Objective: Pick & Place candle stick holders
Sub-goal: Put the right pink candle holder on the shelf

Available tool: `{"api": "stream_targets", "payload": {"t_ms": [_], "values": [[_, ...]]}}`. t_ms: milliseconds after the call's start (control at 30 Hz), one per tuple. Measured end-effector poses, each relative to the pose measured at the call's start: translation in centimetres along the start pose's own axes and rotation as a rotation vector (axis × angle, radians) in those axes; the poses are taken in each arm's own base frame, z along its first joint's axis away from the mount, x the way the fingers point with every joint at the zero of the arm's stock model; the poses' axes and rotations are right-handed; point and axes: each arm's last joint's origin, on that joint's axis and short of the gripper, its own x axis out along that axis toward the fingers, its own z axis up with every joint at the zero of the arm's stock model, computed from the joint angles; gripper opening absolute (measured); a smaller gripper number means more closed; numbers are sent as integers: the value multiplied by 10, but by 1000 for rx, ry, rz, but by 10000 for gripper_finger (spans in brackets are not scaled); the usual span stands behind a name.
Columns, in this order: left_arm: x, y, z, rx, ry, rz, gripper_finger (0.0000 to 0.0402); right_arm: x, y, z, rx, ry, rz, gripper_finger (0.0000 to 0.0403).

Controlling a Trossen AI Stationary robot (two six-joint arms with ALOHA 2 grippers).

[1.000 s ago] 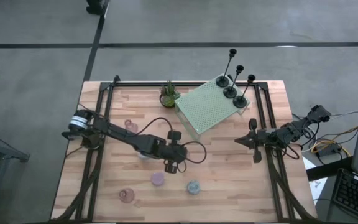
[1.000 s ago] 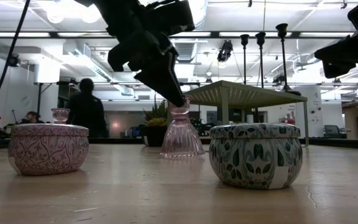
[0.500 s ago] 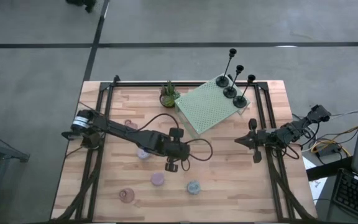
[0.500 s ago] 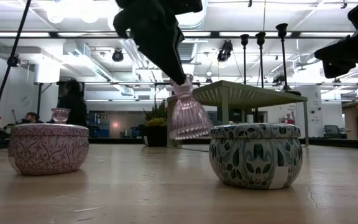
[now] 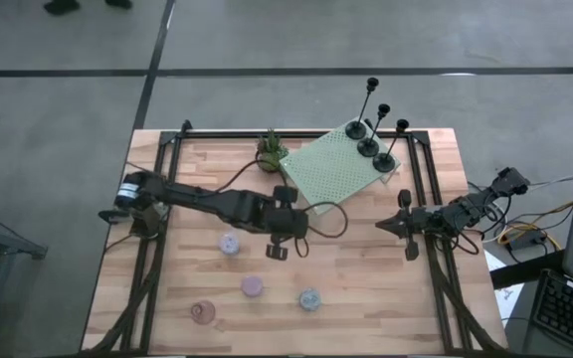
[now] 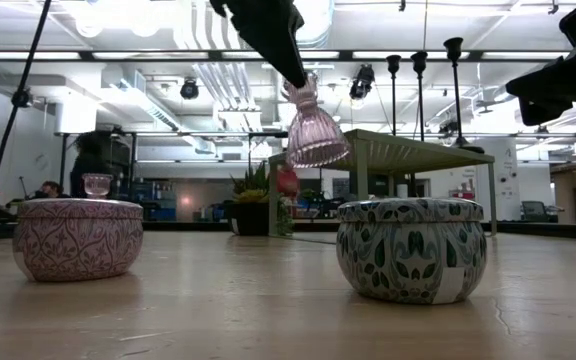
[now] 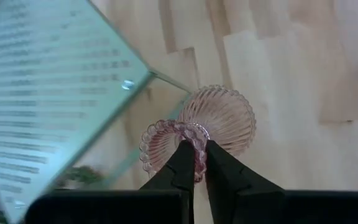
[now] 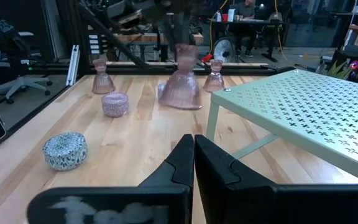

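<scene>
One pinkish glass cup (image 7: pixel 197 130) clamped by rim in left end effector (image 7: pixel 196 163), airborne.

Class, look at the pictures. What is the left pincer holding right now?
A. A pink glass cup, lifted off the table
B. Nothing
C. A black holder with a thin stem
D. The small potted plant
A: the left pincer is shut on the rim of the pink glass cup, which hangs clear above the table in the low view.
</scene>
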Motion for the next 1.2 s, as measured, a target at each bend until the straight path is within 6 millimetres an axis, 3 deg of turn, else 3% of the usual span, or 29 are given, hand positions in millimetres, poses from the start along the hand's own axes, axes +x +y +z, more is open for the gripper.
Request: {"api": "stream_targets", "payload": {"t_ms": [400, 633, 967, 1200], "values": [[-28, 55, 10, -20, -17, 78, 20, 0, 0, 0, -3, 0, 0, 8], [-35, 93, 9, -37, -42, 140, 20, 0, 0, 0, -3, 0, 0, 8], [-25, 155, -1, -118, -120, 294, 20, 0, 0, 0, 2, 0, 0, 8], [-13, 179, -7, -175, -198, 296, 26, 0, 0, 0, 2, -1, 0, 8]]}}
